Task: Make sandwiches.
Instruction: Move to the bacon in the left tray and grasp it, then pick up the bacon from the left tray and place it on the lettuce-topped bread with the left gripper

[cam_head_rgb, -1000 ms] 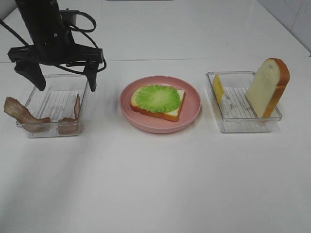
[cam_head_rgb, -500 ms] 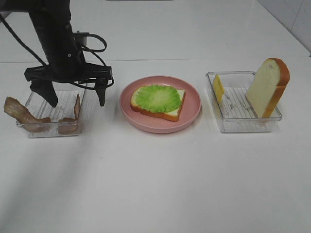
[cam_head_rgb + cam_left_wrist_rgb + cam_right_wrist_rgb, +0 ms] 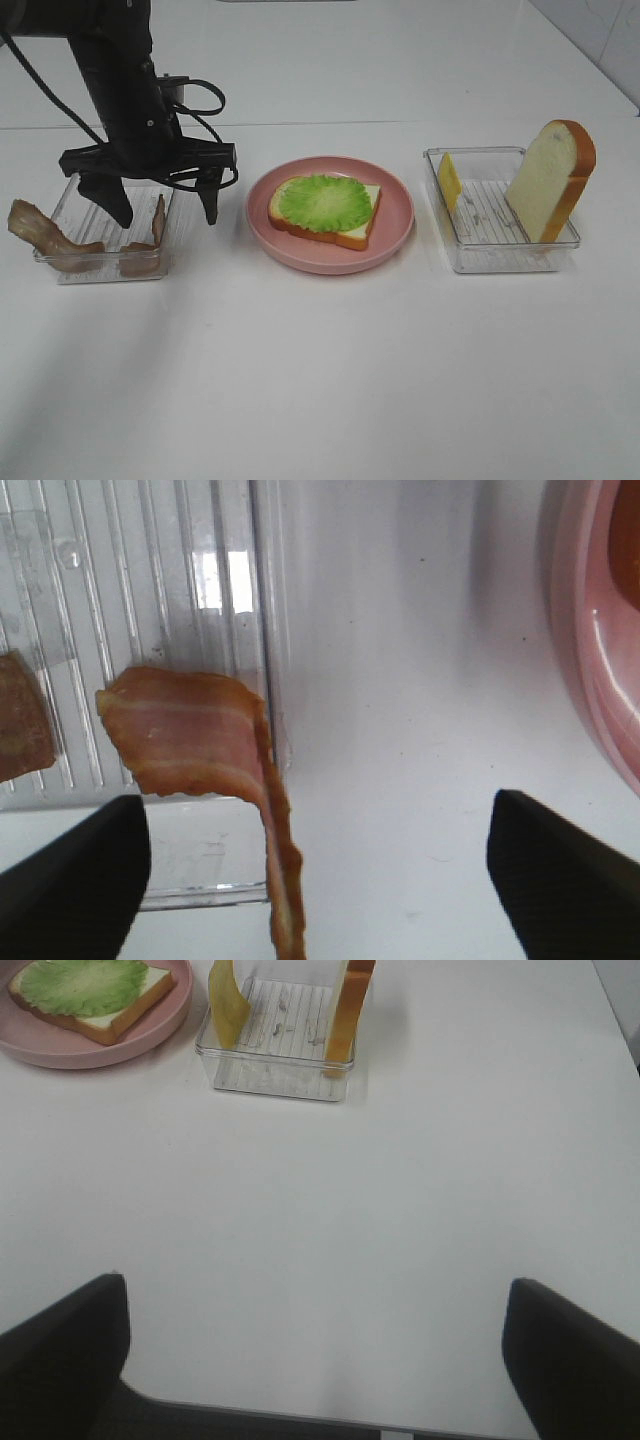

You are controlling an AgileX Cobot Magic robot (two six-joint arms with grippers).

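Shows left claw (image 3: 165, 213) (image 3: 318, 875) spread wide, gripping nothing, low astride right wall of left tray (image 3: 95, 270). Places one bacon strip (image 3: 158, 222) (image 3: 200, 740) between jaws, untouched, leaning on that wall. Drapes second bacon strip (image 3: 40, 235) over tray's left wall. Has pink plate (image 3: 395, 215) at bench (image 3: 320, 380) centre, bread slice (image 3: 355, 235) on it, lettuce leaf (image 3: 322, 200) on top. Holds cheese slice (image 3: 450, 180) and second bread slice (image 3: 550, 180) upright in right tray (image 3: 500, 262) toward right edge. Shows right claw (image 3: 320, 1355) wide open too, empty, over bench.
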